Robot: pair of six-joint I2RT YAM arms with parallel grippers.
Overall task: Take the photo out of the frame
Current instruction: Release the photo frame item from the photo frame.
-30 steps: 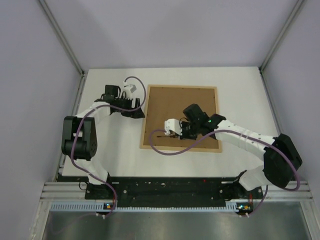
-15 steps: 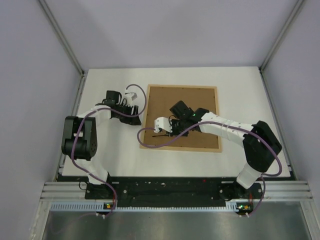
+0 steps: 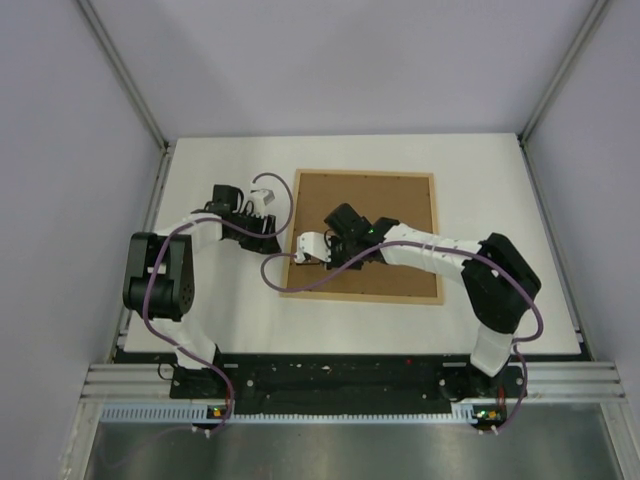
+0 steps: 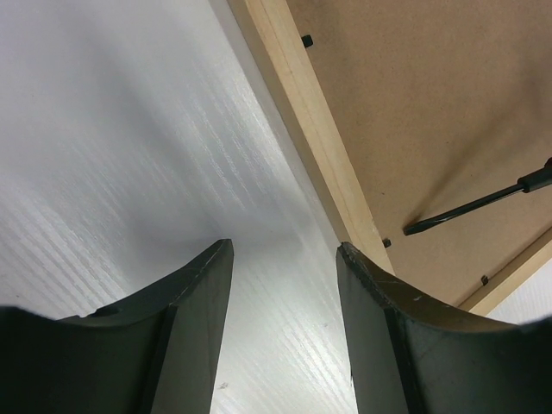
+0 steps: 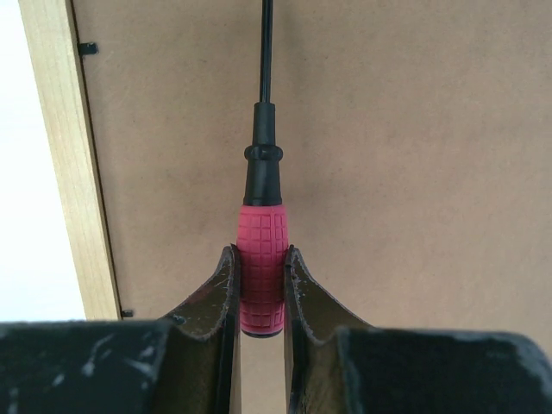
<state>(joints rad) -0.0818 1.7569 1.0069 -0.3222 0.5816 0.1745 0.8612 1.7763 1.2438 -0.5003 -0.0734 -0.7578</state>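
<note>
The frame [image 3: 365, 173] lies face down at the middle of the white table [image 3: 500, 180], its plain brown backing board [image 3: 390, 205] turned up inside the thin pale-wood rim.

Left of the frame, the left arm reaches in from its base, and the left gripper [image 4: 285, 248] hangs low over bare table just beside the frame's left rim. Its two dark fingers stand a moderate way apart with only table surface showing between them. One finger is close to the rim's outer edge, though whether it touches the wood cannot be told.

Along the inside of that left rim sit small black tabs [image 5: 84, 47], spaced out against the board's edge.

Over the frame's left half, a screwdriver [image 5: 262, 224] with a red grid-textured handle and a black shaft points toward the left rim, its tip near one of the tabs. Whether the tip touches the board cannot be told.

The right gripper [image 5: 260, 254] is clamped on the red handle, its fingers pressed narrow against both sides. The right arm stretches across the frame from its base, beyond the frame's near right corner.
</note>
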